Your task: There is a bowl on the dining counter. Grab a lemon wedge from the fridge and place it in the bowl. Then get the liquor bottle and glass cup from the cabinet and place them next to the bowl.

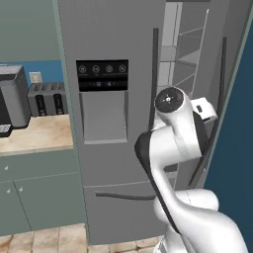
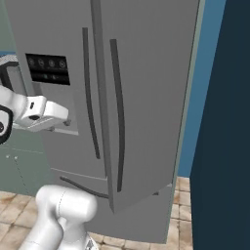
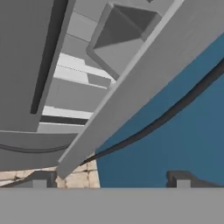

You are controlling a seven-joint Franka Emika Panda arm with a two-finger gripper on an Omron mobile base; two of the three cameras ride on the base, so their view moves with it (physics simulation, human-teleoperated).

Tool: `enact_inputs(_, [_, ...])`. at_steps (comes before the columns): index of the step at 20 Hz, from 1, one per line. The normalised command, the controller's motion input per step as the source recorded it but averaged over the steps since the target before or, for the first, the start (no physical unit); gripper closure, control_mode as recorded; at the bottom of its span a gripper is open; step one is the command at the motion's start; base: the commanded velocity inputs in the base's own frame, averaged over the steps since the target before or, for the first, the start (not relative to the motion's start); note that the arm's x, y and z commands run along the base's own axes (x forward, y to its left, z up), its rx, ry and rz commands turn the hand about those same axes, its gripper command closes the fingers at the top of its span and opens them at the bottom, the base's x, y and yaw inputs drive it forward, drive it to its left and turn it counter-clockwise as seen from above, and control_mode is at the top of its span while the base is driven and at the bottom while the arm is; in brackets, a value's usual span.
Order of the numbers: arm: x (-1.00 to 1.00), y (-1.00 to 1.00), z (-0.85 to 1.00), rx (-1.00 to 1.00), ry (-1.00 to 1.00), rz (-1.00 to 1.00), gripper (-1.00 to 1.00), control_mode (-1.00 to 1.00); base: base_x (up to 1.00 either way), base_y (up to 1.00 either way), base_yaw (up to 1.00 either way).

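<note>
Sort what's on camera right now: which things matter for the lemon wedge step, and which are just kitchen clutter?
Job things:
fridge, right door ajar
gripper, open, holding nothing

Lying about:
toaster
coffee machine
beige worktop
drawer units

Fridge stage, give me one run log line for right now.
fridge: right door ajar | gripper: open, empty | lemon wedge: not grabbed
</note>
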Motion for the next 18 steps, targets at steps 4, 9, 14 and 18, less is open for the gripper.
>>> enact_inputs(4, [0.5,-0.04,0.0,-0.1,0.0,0.0,-1.0,-1.0,0.0,0.0,0.0])
enact_inputs(9, [0.71,-0.01,-0.05,-0.08,0.0,0.01,-1.0,-1.0,0.0,0.0,0.0])
enact_inputs(14, [0.75,-0.03,-0.08,-0.07,0.0,0.02,-1.0,-1.0,0.0,0.0,0.0])
enact_inputs(18, [0.51,-0.18,-0.02,-0.05,0.0,0.02,-1.0,-1.0,0.0,0.0,0.0])
